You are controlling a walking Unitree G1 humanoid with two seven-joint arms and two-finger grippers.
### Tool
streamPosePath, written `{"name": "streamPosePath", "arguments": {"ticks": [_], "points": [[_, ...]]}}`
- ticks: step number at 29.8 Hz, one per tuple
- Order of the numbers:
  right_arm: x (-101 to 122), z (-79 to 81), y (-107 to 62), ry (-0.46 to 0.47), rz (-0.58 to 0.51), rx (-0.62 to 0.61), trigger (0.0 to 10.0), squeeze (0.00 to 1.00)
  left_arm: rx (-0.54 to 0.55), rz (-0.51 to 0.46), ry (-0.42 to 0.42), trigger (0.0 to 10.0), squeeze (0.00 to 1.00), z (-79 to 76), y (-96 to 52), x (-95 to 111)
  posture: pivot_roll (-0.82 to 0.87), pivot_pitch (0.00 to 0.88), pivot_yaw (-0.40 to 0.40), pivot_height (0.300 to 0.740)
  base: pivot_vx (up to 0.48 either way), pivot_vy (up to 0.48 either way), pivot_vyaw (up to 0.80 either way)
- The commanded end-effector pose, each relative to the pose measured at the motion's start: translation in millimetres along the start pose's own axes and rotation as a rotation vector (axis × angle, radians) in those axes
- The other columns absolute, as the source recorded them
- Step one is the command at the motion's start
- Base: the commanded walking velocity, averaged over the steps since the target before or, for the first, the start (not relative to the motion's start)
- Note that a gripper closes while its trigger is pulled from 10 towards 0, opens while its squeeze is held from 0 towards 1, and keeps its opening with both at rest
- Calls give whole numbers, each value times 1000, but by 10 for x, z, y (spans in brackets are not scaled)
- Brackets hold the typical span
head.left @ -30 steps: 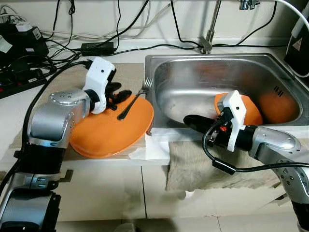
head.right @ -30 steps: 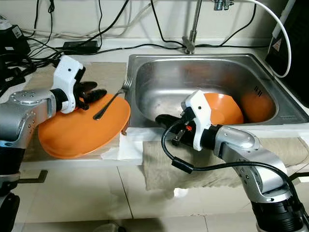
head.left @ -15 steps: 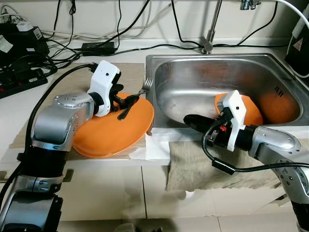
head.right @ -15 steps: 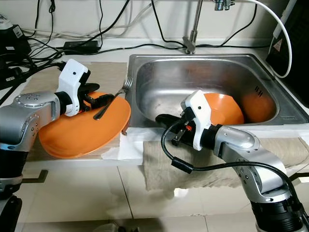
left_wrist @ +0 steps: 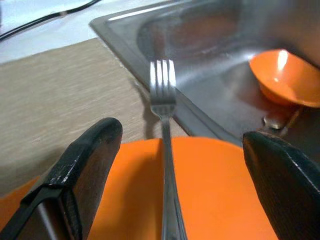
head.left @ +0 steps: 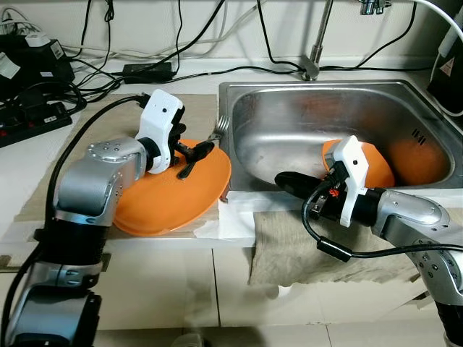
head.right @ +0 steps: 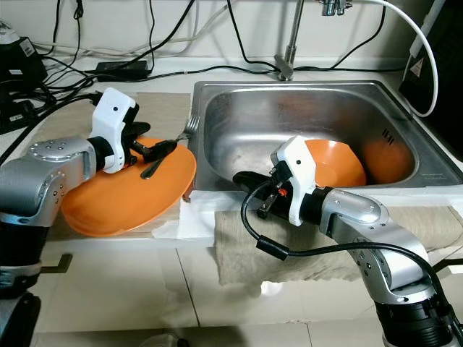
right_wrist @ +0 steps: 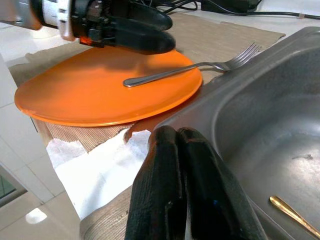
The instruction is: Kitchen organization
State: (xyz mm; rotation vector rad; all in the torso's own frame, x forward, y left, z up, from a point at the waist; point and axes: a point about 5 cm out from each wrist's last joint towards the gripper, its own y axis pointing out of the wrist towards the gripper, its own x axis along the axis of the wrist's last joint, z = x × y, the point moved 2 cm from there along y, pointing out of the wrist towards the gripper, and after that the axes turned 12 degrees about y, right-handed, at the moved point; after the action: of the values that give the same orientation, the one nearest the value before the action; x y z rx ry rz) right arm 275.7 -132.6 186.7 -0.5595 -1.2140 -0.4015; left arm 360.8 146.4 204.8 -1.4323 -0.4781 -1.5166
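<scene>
Lying across a large orange plate (head.left: 170, 191) on the counter, a metal fork (left_wrist: 165, 150) rests with its handle on the plate and its tines reaching past the plate's rim toward the steel sink (head.left: 289, 137). Its long axis runs from the plate's middle out to the sink's near corner, tines pointing at the sink. The left gripper (head.left: 194, 153) hovers low over the plate, right at the fork's handle. Seen from the left wrist, its two black fingers (left_wrist: 85, 165) stand wide apart, one on each side of the handle, not touching it; the fork runs straight down the gap between them, tines pointing away from the wrist.

The plate sits on a tan mat (head.left: 195, 116) just beside the sink, with white paper (right_wrist: 100, 165) under its near edge. The right gripper (right_wrist: 185, 190) rests at the sink's front rim, fingers pressed together and holding nothing. Inside the basin lie an orange bowl (head.left: 372, 163) and a spoon. A beige cloth (head.left: 289, 246) hangs over the counter's front edge below the right arm. Black cables (head.left: 145, 65) trail along the back wall.
</scene>
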Motion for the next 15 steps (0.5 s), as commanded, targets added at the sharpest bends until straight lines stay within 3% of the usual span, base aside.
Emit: {"name": "streamPosePath", "arguments": {"ticks": [1, 15], "points": [[-14, 10, 4, -5, 0, 2, 10000, 0, 46, -4, -33, 10000, 0, 85, -1, 10, 16, 5, 33, 740, 0, 0, 0], [91, 45, -7, -23, -34, 6, 10000, 0, 47, 21, -77, 10000, 0, -3, 65, -128, 10, 12, 32, 740, 0, 0, 0]]}}
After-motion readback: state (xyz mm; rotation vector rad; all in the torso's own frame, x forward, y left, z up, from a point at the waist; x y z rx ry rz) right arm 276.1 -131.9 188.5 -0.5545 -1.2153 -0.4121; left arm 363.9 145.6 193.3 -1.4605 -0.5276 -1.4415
